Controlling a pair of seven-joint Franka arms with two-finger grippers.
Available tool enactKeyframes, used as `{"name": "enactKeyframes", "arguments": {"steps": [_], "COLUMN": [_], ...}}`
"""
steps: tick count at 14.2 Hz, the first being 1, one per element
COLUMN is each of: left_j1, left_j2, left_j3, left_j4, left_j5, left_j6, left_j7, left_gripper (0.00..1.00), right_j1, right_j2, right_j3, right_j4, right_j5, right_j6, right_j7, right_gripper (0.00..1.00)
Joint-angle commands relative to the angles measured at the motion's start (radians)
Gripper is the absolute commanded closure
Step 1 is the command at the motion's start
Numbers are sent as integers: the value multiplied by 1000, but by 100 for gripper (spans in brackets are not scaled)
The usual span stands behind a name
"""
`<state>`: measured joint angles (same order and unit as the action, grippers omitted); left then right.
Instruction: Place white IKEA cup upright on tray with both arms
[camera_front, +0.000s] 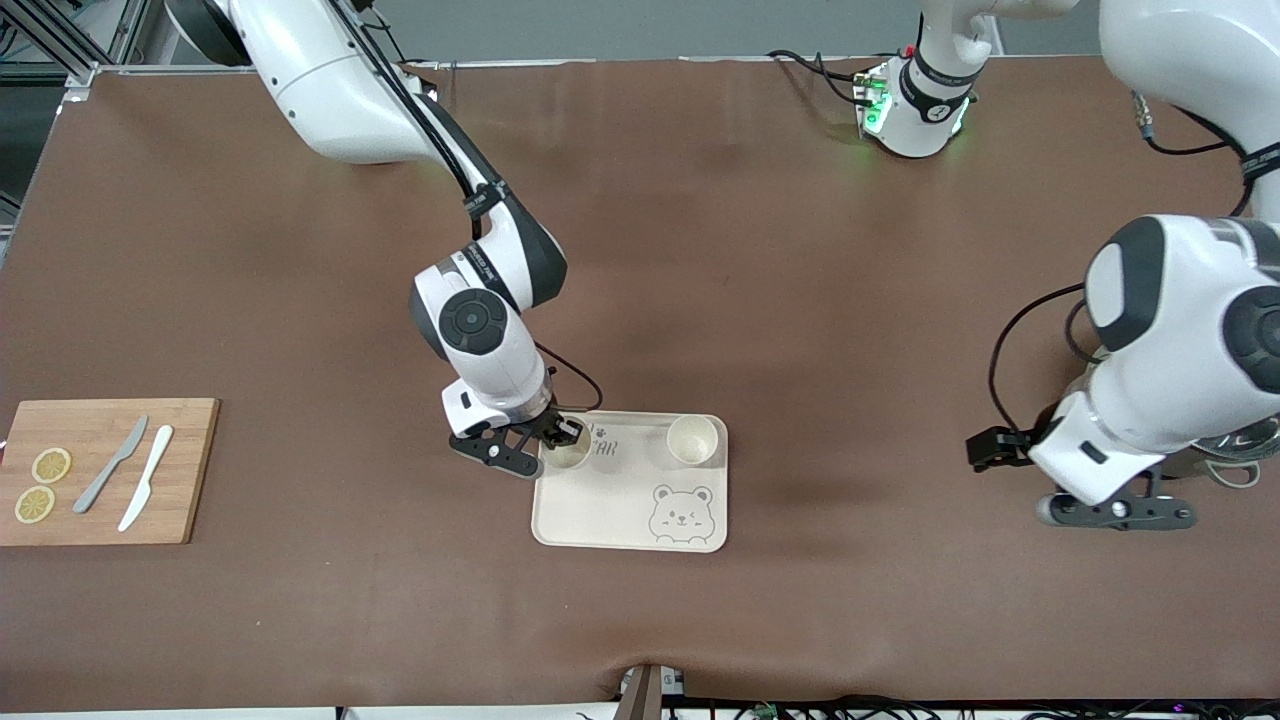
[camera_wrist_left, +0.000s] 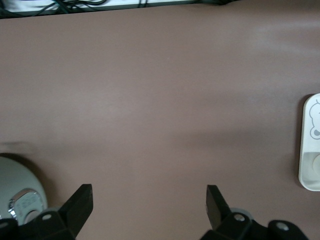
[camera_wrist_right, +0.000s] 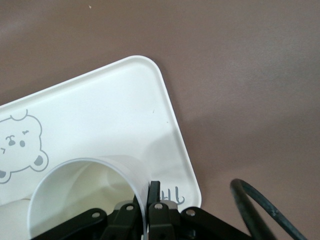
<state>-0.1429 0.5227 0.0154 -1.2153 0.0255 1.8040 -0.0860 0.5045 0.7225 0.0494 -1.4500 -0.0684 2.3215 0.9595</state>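
Right end effector (camera_front: 562, 437): over the tray corner toward the right arm's end of the counter, farther from the front camera. Fingers closed thin on the rim wall of one white cup (camera_front: 570, 450), one finger inside the rim, one outside (right wrist view (camera_wrist_right: 150, 202)). Cup is upright, mouth up, at tray level; whether its base touches the tray cannot be told.

Cups: 2. Second white cup (camera_front: 692, 440) stands upright on the tray at the corner toward the left arm's end, apart from the held one.

Tray (camera_front: 610, 510): 1, cream-white, rounded corners, grey winking bear in the corner nearer the front camera.

Left end effector (camera_front: 1115, 512): moving high over bare brown counter (camera_front: 800, 300) toward the left arm's end, well apart from the tray. Fingers (camera_wrist_left: 80, 200) spread wide, nothing between them.

Wooden cutting board (camera_front: 190, 470): 1, at the right arm's end. On it: 2 lemon slices (camera_front: 51, 465), 1 grey knife (camera_front: 110, 465), 1 white knife (camera_front: 146, 478).
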Motion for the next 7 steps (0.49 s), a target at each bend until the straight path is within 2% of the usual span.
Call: {"name": "enactKeyframes", "arguments": {"steps": [1, 4, 7], "left_j1": [25, 37, 37], "left_j2": [-58, -110, -191], "left_j3": [-5, -6, -6], "left_j4": [-32, -47, -108], "left_j5": [-21, -21, -27], "left_j6": [-41, -77, -87], "left_j7": [25, 23, 22], "left_gripper": [0, 0, 0], "right_j1": [23, 28, 28], "right_j2": [73, 98, 123], "right_j3": [-13, -13, -13], "right_j4": [98, 109, 111], "right_j5": [-42, -60, -100], "right_j6": [-7, 18, 45], "right_j7": [67, 91, 128], "right_gripper": [100, 100, 100]}}
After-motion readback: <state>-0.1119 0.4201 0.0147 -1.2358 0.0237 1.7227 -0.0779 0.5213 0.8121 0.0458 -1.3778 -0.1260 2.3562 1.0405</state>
